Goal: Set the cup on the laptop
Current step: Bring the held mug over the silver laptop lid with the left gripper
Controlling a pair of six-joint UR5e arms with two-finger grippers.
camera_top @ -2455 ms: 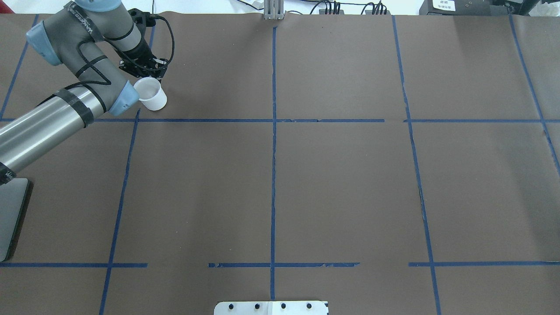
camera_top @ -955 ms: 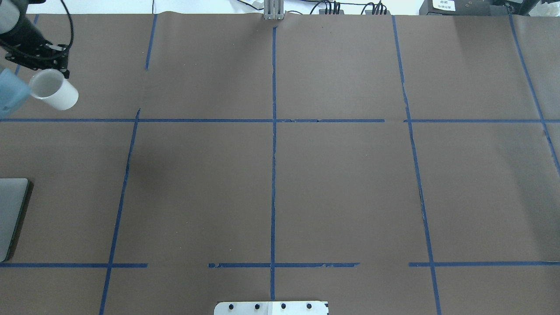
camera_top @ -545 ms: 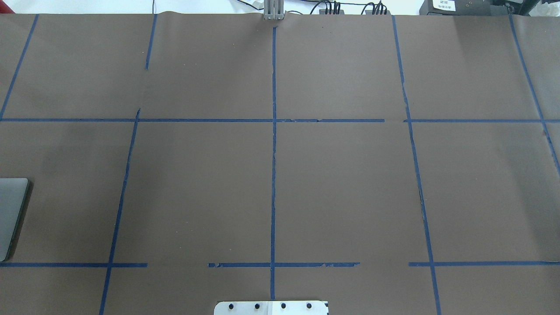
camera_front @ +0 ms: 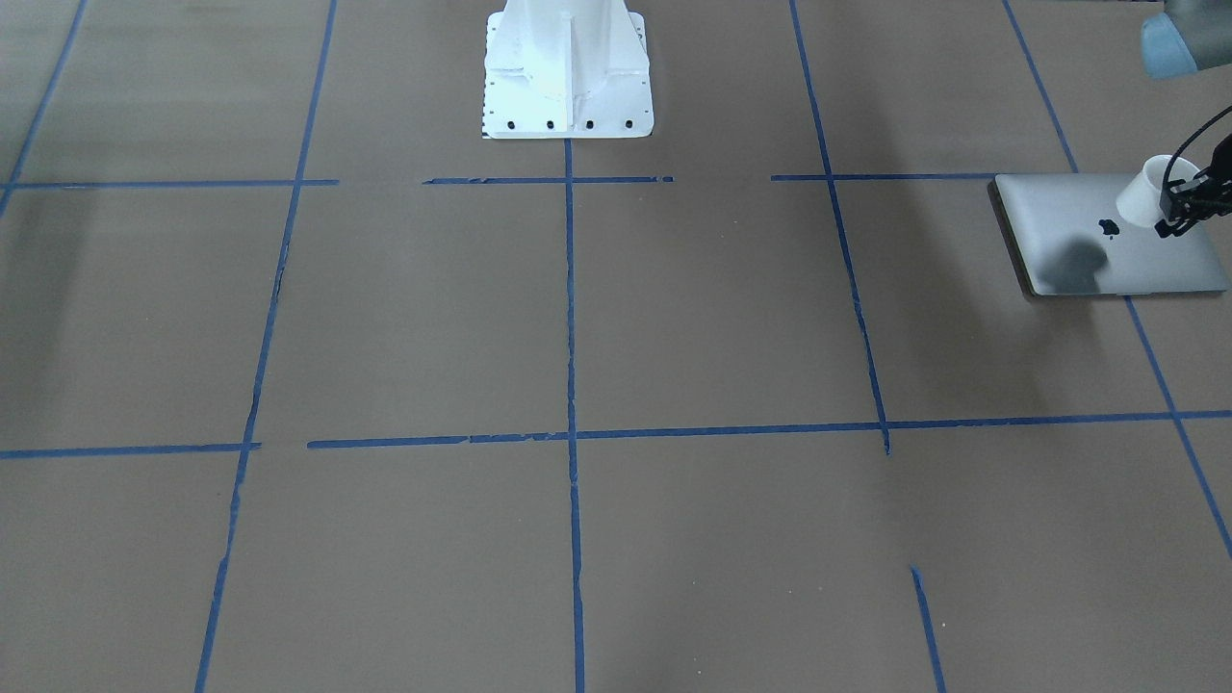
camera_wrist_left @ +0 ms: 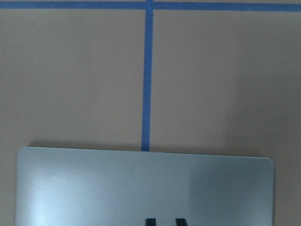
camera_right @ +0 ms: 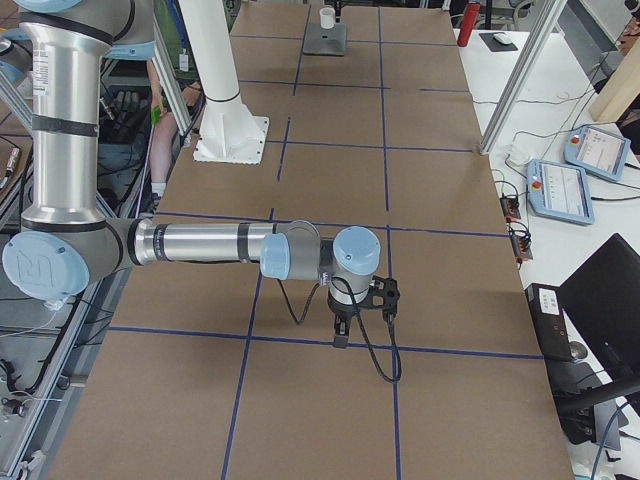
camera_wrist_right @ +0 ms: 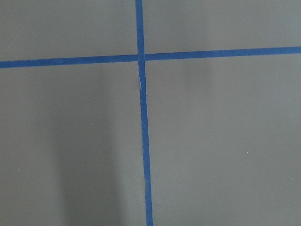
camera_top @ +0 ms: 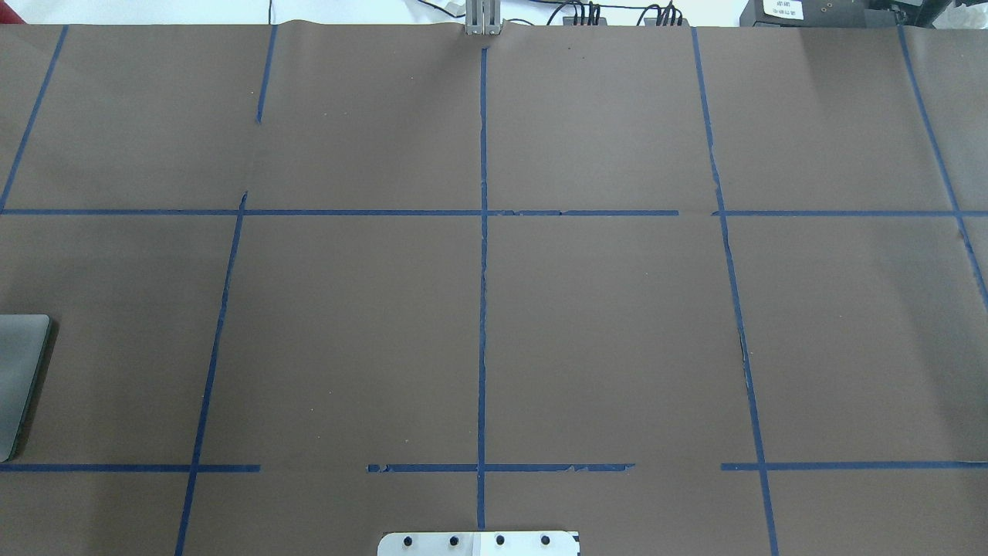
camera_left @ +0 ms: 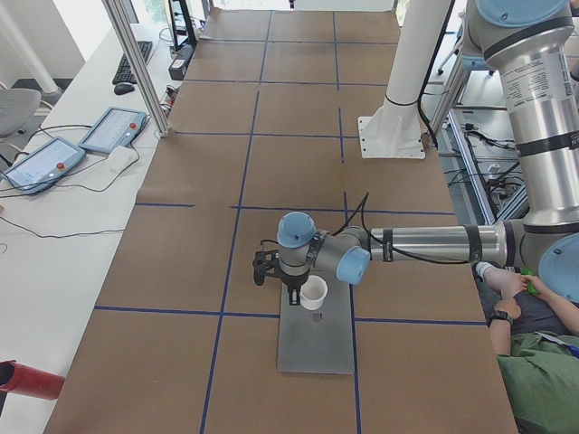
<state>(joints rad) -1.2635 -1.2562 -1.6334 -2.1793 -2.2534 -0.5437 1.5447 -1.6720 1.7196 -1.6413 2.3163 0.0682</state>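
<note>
Now the cup [camera_front: 1142, 195] is held by its handle by the left gripper [camera_front: 1172, 214], its fingers closed on the handle. It hangs above the laptop [camera_front: 1049, 207], at about 2 o'clock of the logo [camera_front: 1108, 228] in the front-facing view. A shadow [camera_front: 1074, 264] is cast on the lid, so the cup is judged not yet set down. A slow, straight descent is called for, with the seemingly tilted base levelled first and release only at contact. The state of the right gripper [camera_right: 340, 338] cannot be told.
</note>
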